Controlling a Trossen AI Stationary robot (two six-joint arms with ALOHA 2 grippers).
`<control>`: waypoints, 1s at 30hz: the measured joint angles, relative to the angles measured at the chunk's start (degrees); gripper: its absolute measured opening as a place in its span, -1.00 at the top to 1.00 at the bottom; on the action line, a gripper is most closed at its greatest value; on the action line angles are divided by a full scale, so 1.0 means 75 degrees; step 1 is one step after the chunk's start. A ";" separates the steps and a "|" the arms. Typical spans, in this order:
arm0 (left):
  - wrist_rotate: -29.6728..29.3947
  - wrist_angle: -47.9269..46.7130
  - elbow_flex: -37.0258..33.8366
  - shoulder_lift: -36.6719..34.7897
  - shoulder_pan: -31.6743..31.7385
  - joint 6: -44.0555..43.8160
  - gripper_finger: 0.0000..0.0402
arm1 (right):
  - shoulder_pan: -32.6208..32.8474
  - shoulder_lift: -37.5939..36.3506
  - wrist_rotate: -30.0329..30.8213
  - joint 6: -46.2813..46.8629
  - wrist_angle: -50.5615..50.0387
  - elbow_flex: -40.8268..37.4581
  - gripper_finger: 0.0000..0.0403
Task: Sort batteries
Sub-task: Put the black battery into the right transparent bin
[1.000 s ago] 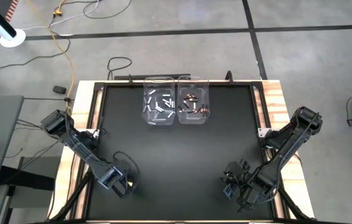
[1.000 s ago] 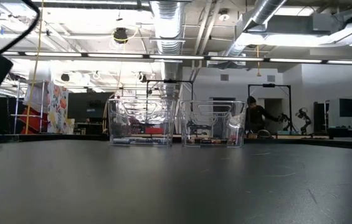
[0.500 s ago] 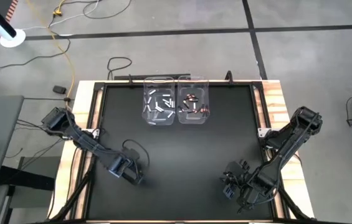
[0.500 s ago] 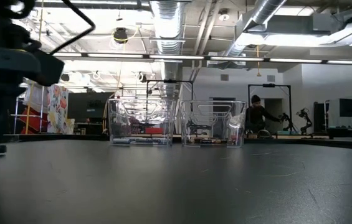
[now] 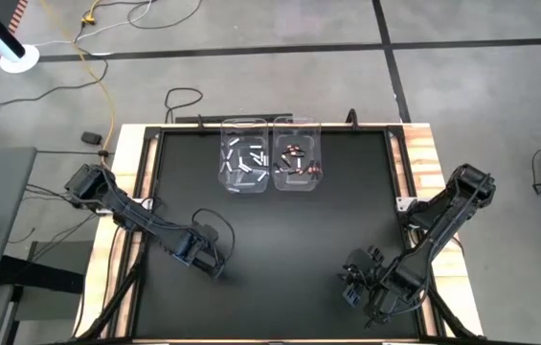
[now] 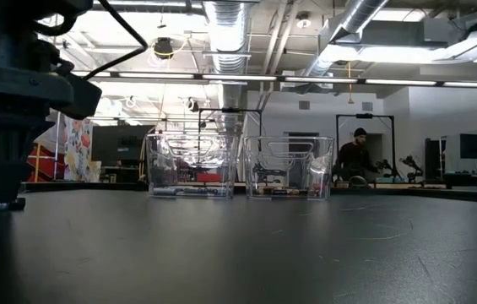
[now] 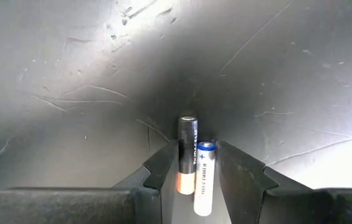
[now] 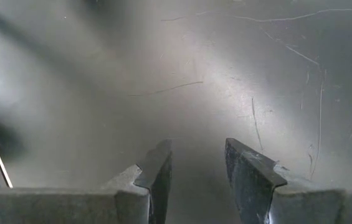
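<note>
Nearly done, by my reckoning: of the loose cells I can find only the two clamped in my left gripper (image 7: 191, 171), which hovers low over the black tabletop (image 5: 280, 240) at about eight o'clock from its middle. My fingers (image 7: 161, 167) are drawn in snug on a pair lying side by side: a dark cylinder battery with a copper-coloured end (image 7: 186, 155) and, touching it, a white cylinder battery with a blue cap (image 7: 204, 177). They are of different kinds, so I judge this pair must be split between bins, which is the awkward part of what is left.

At twelve o'clock on the table stand the two containers, touching. The clear plastic bin on the left (image 5: 244, 155) holds the white and silver slim batteries (image 5: 243, 161); the clear plastic bin on the right (image 5: 298, 155) holds the reddish-copper and dark slim batteries (image 5: 297, 165). Each kind looks to be kept apart.

Between me and the bins I see bare mat only, nothing to steer round.

At five o'clock my right gripper (image 8: 197, 168) waits low over the mat, fingers parted and holding nothing.

Beyond the far edge, well behind the bins, a person in dark clothes (image 6: 356, 158) stands in the room, clear of my reach.
</note>
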 joint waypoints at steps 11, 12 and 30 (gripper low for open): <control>-0.0168 -0.0108 0.0006 -0.0485 0.0115 0.0234 0.49 | 0.0000 0.0000 0.0000 0.0000 0.0000 0.0000 0.19; -0.0166 -0.0198 0.0006 -0.0482 0.0115 0.0224 0.49 | 0.0000 0.0000 0.0000 0.0000 0.0000 0.0000 0.19; -0.0166 -0.0123 -0.0328 -0.0468 0.0112 -0.0028 0.49 | 0.0000 0.0000 0.0000 0.0003 0.0001 0.0000 0.19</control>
